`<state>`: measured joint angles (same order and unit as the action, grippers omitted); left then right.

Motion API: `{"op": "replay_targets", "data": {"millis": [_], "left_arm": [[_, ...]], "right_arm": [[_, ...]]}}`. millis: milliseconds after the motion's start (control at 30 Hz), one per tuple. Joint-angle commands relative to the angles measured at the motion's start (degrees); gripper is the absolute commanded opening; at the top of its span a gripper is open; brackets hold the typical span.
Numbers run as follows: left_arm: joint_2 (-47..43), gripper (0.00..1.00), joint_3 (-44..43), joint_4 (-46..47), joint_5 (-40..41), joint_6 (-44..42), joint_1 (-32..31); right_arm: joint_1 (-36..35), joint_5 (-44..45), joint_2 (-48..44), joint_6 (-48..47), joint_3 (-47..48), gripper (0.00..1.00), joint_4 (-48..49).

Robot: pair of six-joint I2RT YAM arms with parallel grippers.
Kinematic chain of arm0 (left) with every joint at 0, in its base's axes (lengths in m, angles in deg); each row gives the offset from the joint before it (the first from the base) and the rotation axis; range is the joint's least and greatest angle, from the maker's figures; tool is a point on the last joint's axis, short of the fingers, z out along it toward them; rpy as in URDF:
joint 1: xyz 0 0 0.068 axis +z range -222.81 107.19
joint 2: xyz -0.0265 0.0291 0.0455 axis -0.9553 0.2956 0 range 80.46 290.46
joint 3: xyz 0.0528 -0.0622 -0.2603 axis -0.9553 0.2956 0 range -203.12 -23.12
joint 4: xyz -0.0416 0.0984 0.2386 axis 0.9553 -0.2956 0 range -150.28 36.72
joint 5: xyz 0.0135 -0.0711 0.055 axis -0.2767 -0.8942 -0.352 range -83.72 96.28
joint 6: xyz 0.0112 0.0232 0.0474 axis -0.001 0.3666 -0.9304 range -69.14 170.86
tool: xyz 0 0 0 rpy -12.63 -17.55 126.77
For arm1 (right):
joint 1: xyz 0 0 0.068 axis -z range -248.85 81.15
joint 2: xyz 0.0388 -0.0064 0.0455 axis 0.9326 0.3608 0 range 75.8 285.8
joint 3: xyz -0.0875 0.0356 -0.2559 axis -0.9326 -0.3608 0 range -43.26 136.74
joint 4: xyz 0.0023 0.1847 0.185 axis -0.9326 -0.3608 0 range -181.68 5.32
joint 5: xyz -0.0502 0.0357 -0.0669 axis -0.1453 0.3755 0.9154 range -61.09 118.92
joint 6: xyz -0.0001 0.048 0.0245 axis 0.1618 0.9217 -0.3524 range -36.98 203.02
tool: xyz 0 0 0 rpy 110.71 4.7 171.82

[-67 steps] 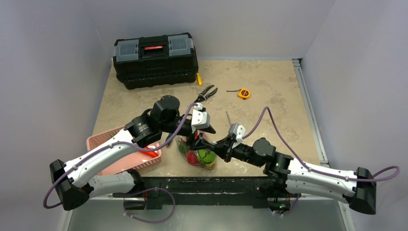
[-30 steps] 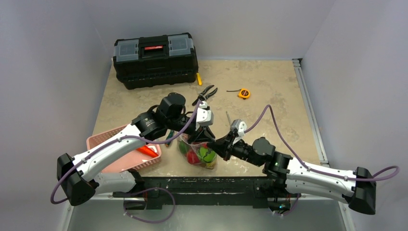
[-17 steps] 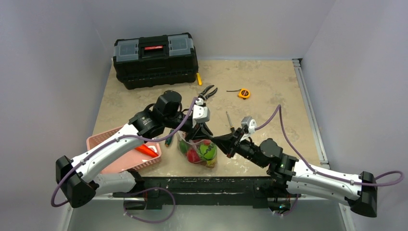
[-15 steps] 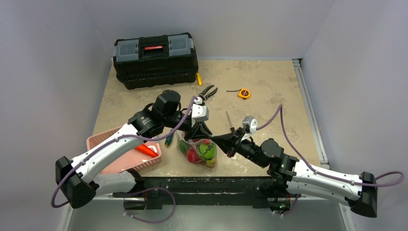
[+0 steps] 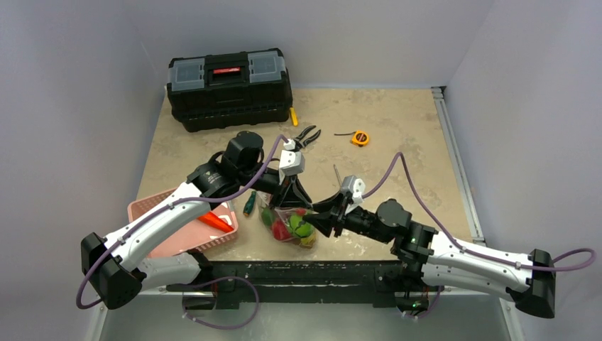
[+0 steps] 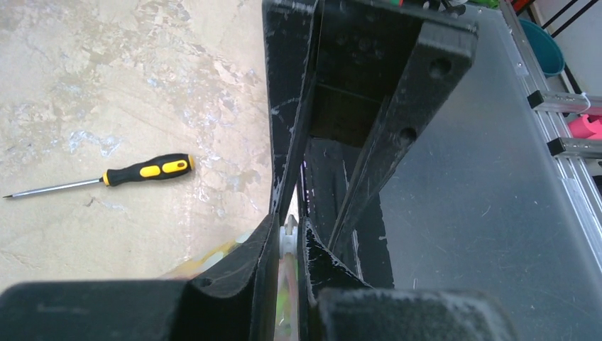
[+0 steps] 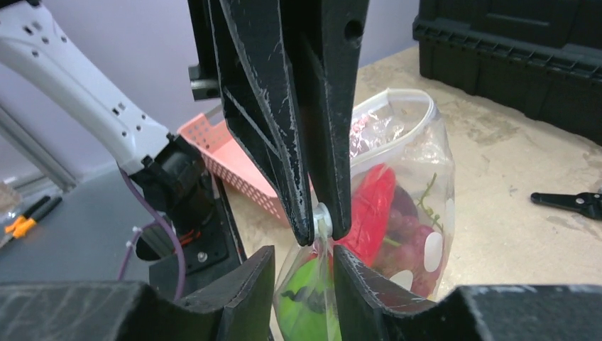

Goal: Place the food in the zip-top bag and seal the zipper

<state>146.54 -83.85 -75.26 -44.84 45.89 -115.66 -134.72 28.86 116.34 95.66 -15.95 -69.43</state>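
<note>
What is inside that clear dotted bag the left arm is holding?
Inside the zip-top bag I can see glossy toy food: a red piece, something bright green low down and a dark reddish piece. The gripper fingers cover the near side, so there may be more.

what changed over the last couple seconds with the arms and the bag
The right gripper swung out to the right, then came back in and is opening by the bag's zipper. The left gripper shifted slightly to the left while clamped on that strip. The bag with the food, the pink basket, toolbox and loose tools stayed put.
</note>
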Motion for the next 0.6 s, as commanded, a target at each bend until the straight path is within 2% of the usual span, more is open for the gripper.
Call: {"op": "replay_targets", "data": {"millis": [0,133,200,300,400,567], "left_arm": [[-1.9,0.0,-1.5,2.4,-2.7,1.7,0.1],[-1.7,0.0,-1.7,2.2,-3.0,2.0,0.1],[-1.7,0.02,-1.7,1.8,-3.3,1.8,0.0],[-1.7,0.14,-1.9,-1.2,-2.4,-0.5,0.1],[-2.3,0.24,-1.6,-3.5,-0.5,-2.7,0.1],[-2.8,0.27,-1.0,-4.7,0.7,-4.3,0.1]], "right_arm": [[-0.1,-3.3,3.2,-2.9,3.9,0.37,0.5],[-0.1,-2.5,6.2,-3.0,4.4,0.37,3.1],[-0.1,-2.4,7.5,-2.7,4.7,0.24,4.9],[-0.1,-0.1,8.8,-2.6,5.5,0.0,5.2],[-0.1,1.2,7.5,-2.4,3.6,0.0,7.5],[-0.1,1.3,3.0,-0.2,-0.5,0.0,11.5]]}}
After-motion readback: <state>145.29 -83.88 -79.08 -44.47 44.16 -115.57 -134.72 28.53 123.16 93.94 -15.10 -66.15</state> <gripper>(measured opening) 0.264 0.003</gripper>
